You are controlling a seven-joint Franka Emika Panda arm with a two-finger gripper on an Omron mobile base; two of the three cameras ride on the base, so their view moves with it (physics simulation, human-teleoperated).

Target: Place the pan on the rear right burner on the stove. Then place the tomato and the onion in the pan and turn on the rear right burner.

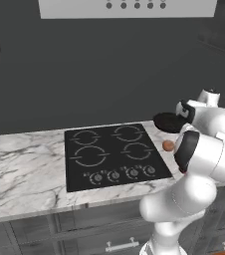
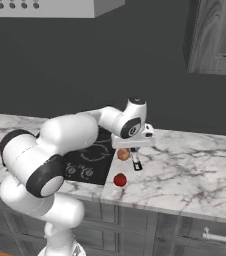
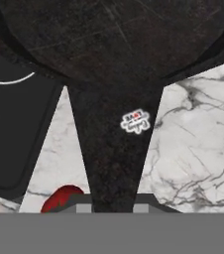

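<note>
My gripper [image 3: 112,207] is shut on the thin dark handle [image 3: 114,158] of the black pan [image 3: 114,39], which spreads across the top of the hand view. In the left base view the pan [image 1: 167,122] sits just past the right rear corner of the stove [image 1: 112,154], beside the rear right burner [image 1: 128,133]. The onion [image 1: 168,145] lies on the counter right of the stove, under the hand. From the right base view, the gripper [image 2: 133,151] points down next to the onion [image 2: 123,154], with the tomato [image 2: 119,180] nearer the counter's front edge. The tomato [image 3: 59,198] peeks out by the left fingertip.
A row of round knobs [image 1: 122,174] runs along the stove's front. Marble counter [image 2: 195,170] stretches to the right, and more of it [image 1: 25,169] to the left. A range hood [image 1: 127,7] hangs above, and a wall cabinet [image 2: 217,35] is at the upper right.
</note>
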